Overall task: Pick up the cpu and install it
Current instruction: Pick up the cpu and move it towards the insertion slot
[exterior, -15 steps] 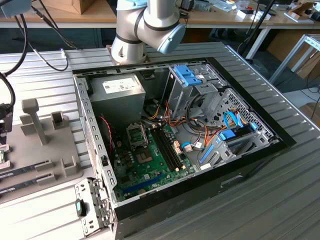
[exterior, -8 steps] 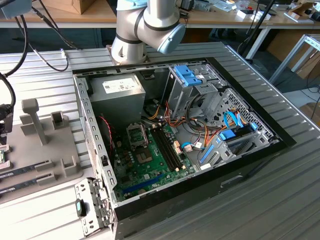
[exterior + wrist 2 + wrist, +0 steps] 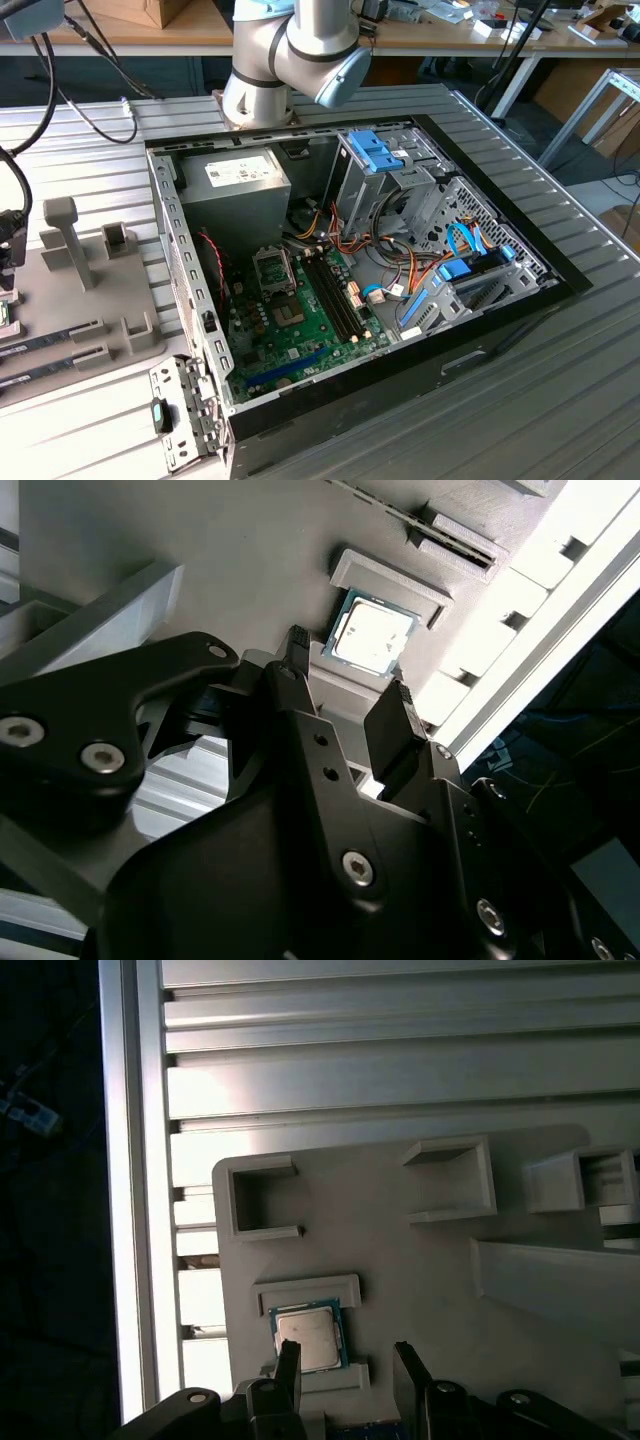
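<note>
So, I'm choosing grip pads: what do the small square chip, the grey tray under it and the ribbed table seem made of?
The small square cpu: a silvery metal top plate, glaring bright, on a greenish circuit-board edge. The grey tray: matte, probably moulded or printed plastic, with no glare. The ribbed table: likely aluminium, with a satin sheen along its slats.

Shiny metal-topped cpu [image 3: 308, 1333], matt grey perhaps plastic fixture [image 3: 430, 1280], matt black gripper [image 3: 345, 1352]
</note>
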